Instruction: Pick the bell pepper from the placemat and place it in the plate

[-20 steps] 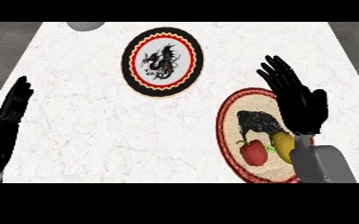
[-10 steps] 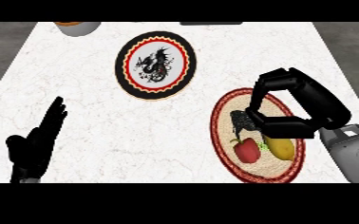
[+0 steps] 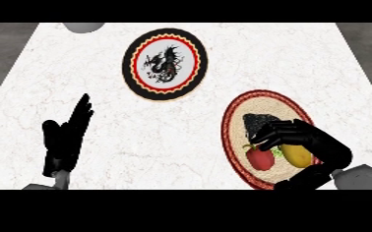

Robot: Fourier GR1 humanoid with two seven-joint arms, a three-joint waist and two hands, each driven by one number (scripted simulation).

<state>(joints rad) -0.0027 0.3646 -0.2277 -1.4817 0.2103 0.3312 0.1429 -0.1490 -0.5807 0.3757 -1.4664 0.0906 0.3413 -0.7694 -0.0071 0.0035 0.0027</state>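
Curling over the bell pepper (image 3: 260, 158) on the placemat (image 3: 240, 113), right robot hand (image 3: 305, 138) grasps it.

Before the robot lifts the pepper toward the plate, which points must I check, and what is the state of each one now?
1. Right hand is over the placemat: ok.
2. Its fingers are curled at the pepper: ok, but a closed hold cannot be told.
3. Which one they take, the yellow fruit or the red pepper: cannot tell; they lie side by side.
4. Pepper off the placemat: not ok, it lies on it.
5. Plate has nothing on it and the way there is free: ok.
6. Left hand is open at the left, away from the way: ok.
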